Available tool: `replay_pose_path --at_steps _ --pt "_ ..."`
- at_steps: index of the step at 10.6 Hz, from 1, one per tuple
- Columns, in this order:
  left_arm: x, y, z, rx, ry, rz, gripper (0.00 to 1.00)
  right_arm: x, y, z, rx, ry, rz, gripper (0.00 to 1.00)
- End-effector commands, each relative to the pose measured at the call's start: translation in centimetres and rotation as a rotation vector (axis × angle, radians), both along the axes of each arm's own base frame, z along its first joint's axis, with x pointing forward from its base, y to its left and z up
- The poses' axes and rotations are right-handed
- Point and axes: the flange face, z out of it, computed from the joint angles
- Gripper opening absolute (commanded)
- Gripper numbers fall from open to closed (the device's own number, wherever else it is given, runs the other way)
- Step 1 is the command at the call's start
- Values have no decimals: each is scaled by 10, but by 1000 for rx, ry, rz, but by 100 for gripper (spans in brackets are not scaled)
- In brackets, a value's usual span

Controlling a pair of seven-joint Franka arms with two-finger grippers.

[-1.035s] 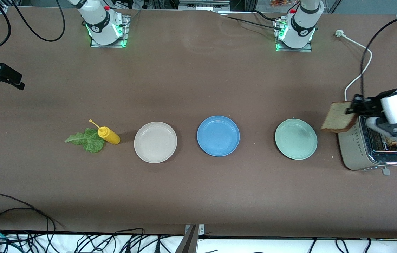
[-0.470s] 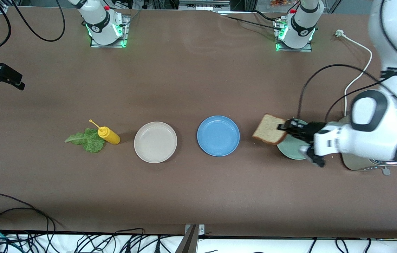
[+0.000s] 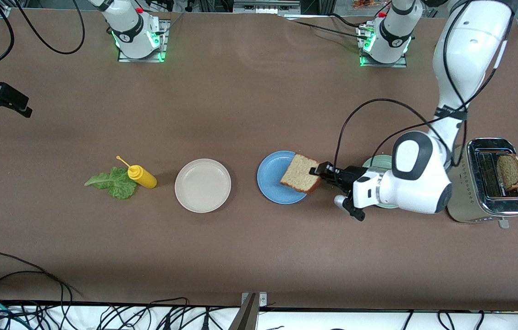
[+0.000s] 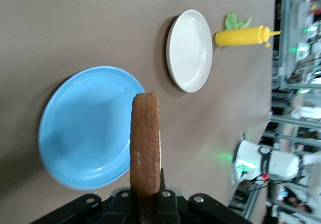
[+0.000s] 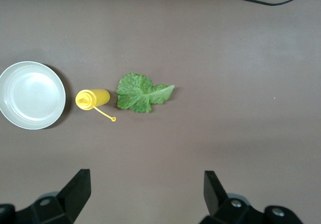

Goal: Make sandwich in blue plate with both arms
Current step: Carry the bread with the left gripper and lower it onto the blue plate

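Overall, the table (image 3: pixel 250 114) is a wide brown matte surface with the two arm bases bolted along its edge farthest from the front camera, each base lit green. Loose black cables (image 3: pixel 20 279) trail along the edge nearest that camera, and a metal frame and more cabling stand past the table's edges.

Left gripper (image 3: pixel 317 173): up over the rim of the blue plate (image 3: pixel 272 183) on the side toward the left arm's end of the table, jaws clamped tight on a slice of brown bread (image 3: pixel 299 173). In the left wrist view the slice (image 4: pixel 145 143) stands on edge in the fingers, above the plate (image 4: pixel 85 128). The plate itself holds nothing.

Right gripper (image 5: pixel 145 194): raised high over the right arm's end of the table, fingers spread wide and holding nothing; this arm waits. Below it lie a lettuce leaf (image 5: pixel 142 92) and a yellow squeeze bottle (image 5: pixel 93 99) on its side, touching the leaf.

Other items in a row: a beige-white plate (image 3: pixel 202 185) between the bottle and the blue plate; a pale green plate (image 3: pixel 375 162), largely hidden under the left arm; a silver toaster (image 3: pixel 488 183) at the left arm's end, with a second slice (image 3: pixel 509 172) sticking out of a slot. A white power cord (image 3: pixel 467 78) runs from the toaster.
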Motion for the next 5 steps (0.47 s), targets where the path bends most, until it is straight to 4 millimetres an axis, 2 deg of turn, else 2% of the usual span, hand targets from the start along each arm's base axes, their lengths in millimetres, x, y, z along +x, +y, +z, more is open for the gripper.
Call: replay_pose_path --at_steps 1,3,5 --pt "1 -27 -37 -138 87 60 0 -3 -1 7 21 0 -1 100" --pt "-5 -32 -62 -141 119 52 0 -3 0 7 21 0 3 100" --pt "-9 -31 -81 -177 78 2 0 -3 0 8 21 -1 3 100"
